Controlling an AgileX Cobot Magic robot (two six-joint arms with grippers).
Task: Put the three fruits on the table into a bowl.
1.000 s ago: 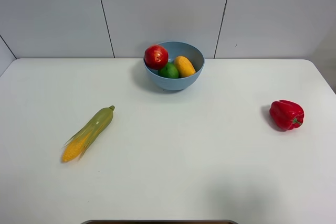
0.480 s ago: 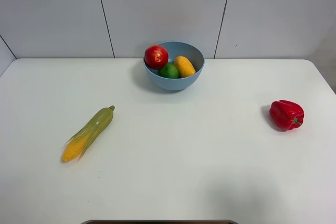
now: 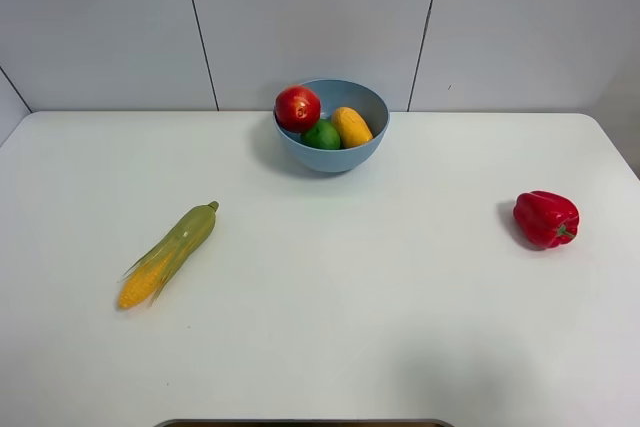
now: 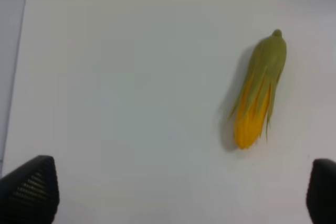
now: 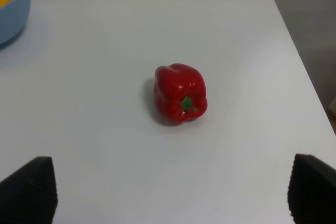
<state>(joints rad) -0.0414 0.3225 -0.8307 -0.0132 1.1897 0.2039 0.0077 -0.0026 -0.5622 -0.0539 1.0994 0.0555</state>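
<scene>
Both grippers, left (image 4: 178, 192) and right (image 5: 170, 195), have jaws wide apart w/ nothing held. Apple (image 3: 298, 108), lime (image 3: 322, 134) and mango (image 3: 351, 126) all sit in the bowl (image 3: 335, 157), so imo I'm done. Best move: keep arms clear, don't touch corn (image 3: 168, 254) or pepper (image 3: 545, 218).

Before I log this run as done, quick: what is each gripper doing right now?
Left gripper: open, holding nothing, facing the corn cob.
Right gripper: open, holding nothing, facing the bell pepper.
</scene>
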